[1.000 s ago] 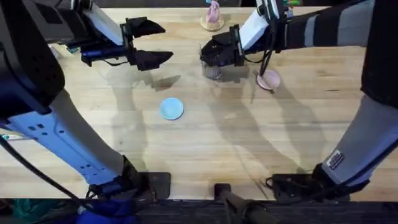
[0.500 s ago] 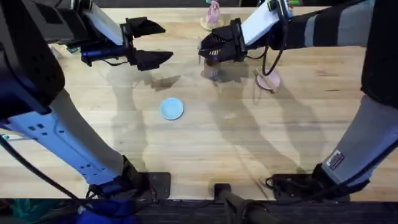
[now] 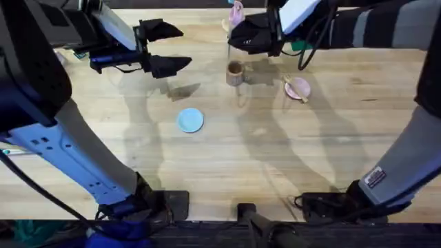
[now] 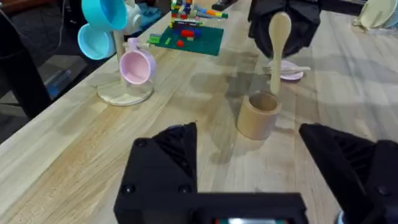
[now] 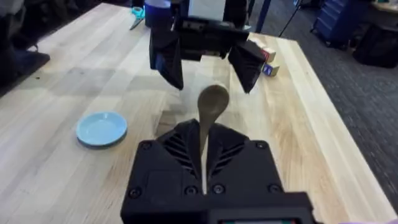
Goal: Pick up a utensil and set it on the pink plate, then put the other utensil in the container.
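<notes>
My right gripper (image 3: 251, 38) is shut on the wooden spoon (image 4: 278, 38), at the back of the table just behind the brown wooden container (image 3: 235, 72). In the left wrist view the spoon's bowl is up and its handle points down towards the container (image 4: 258, 115). The spoon (image 5: 210, 112) sticks out between my right gripper's (image 5: 203, 142) fingers. The wooden fork (image 3: 297, 89) lies across the pink plate (image 3: 301, 84), to the right of the container. My left gripper (image 3: 164, 48) is open with nothing in it, held above the table at the back left.
A light-blue plate (image 3: 191, 120) lies near the table's middle, also in the right wrist view (image 5: 101, 129). A mug stand (image 4: 118, 59) with pink and blue cups stands at the back edge, with a green baseplate (image 4: 186, 36) beyond it.
My right gripper has risen and drawn back from over the container, still holding the spoon, so the cup now shows. The left arm has not moved.
</notes>
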You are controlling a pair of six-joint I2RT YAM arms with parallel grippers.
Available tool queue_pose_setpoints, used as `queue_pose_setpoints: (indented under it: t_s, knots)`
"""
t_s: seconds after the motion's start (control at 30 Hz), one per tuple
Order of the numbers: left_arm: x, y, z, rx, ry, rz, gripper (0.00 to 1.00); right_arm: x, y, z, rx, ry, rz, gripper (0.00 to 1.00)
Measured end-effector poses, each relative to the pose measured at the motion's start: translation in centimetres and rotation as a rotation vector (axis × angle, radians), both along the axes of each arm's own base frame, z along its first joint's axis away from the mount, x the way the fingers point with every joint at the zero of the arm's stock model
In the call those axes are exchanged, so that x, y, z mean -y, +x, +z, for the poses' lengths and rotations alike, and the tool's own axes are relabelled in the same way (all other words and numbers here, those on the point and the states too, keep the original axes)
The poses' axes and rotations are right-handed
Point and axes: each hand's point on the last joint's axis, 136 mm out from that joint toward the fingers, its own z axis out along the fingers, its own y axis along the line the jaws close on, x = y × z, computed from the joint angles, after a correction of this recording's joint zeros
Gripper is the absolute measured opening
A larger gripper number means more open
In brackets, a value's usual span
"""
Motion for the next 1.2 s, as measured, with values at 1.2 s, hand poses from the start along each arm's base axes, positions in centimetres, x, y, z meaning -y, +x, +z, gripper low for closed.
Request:
queue_pose_setpoints:
  t_s: [1.2]
  knots:
    - [0.0,0.0,0.0,0.000,0.000,0.000,0.993,2.1,-0.2,-3.6,-0.112,-0.136,-0.098,0.033]
